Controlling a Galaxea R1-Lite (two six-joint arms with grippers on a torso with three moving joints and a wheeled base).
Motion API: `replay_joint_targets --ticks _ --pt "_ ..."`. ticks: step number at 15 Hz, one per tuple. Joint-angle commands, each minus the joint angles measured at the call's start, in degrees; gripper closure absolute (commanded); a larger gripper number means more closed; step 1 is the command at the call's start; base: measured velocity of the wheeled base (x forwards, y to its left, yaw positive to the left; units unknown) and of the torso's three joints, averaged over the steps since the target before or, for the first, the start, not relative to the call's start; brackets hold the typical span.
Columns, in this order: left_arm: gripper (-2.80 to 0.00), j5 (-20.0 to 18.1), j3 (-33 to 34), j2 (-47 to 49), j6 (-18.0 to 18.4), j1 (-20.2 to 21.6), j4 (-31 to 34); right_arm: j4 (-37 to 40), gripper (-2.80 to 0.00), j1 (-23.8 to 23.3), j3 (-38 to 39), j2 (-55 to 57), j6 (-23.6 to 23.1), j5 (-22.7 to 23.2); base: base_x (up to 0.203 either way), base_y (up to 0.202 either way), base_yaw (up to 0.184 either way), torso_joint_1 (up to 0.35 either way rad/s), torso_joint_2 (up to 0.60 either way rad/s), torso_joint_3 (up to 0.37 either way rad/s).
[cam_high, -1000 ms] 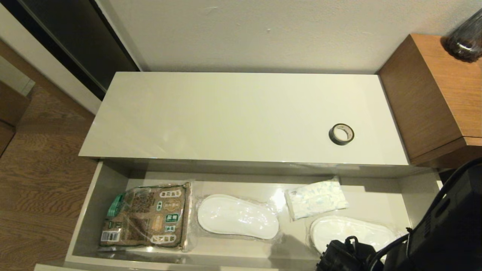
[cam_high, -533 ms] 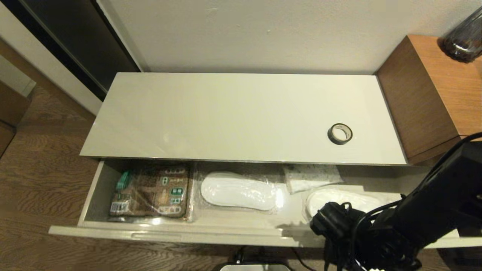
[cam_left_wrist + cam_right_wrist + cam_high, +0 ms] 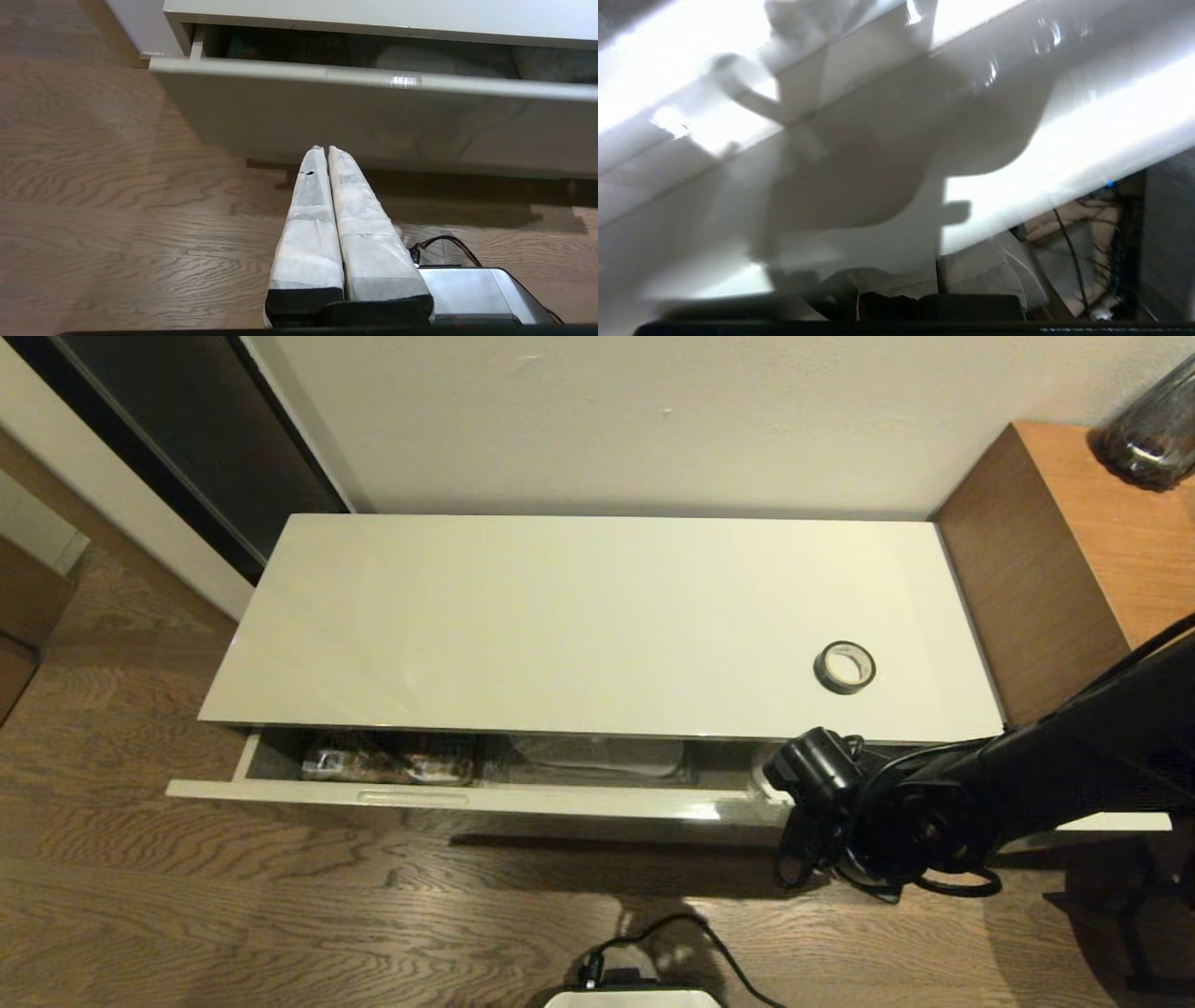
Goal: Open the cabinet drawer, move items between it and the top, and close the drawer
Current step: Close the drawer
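Note:
The cabinet drawer stands open by only a narrow gap under the top. Through the gap show an edge of the brown-and-green packet and one wrapped slipper pair; the other pair is hidden behind my right arm. The black tape roll lies on the top at the right. My right gripper is shut, its tips against the glossy drawer front at the right. My left gripper is shut and empty, low before the drawer front.
A taller brown wooden unit adjoins the cabinet on the right, with a dark glass vessel on it. A dark doorway lies at the left. A white device with a black cable sits on the wooden floor in front.
The drawer has slid inward from wide open to a narrow gap, hiding most of its contents. My right arm has moved forward with the drawer front.

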Motion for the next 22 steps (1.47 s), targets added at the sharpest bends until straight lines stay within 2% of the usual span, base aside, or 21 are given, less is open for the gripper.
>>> replay_joint_targets --ticks 1,2,6,10,18,22 --pt "0.00 0.0 0.0 0.1 -0.1 0.0 -0.1 3.7 0.00 0.1 -0.3 -5.1 0.1 -0.5 0.000 0.000 0.000 0.000 0.00 0.000" --pt "0.00 0.0 0.0 0.1 -0.1 0.0 -0.1 5.4 0.00 0.0 -0.6 -6.6 -0.3 -0.6 0.000 0.000 0.000 0.000 0.00 0.000" --pt "0.00 0.0 0.0 0.1 -0.1 0.0 -0.1 8.9 0.00 -2.9 -8.1 -10.3 -9.0 -0.6 0.000 0.000 0.000 0.000 0.00 0.000" --pt "0.00 0.0 0.0 0.1 -0.1 0.0 -0.1 14.3 0.00 -7.6 -16.7 -8.0 -12.2 -0.3 0.000 0.000 0.000 0.000 0.00 0.000" --pt "0.00 0.0 0.0 0.1 -0.1 0.0 -0.1 16.8 0.00 -7.7 -21.1 -9.6 -13.8 -0.5 0.000 0.000 0.000 0.000 0.00 0.000" --pt "0.00 0.0 0.0 0.1 -0.1 0.0 -0.1 26.6 0.00 -7.7 -21.1 -17.5 -13.9 0.3 0.000 0.000 0.000 0.000 0.00 0.000"
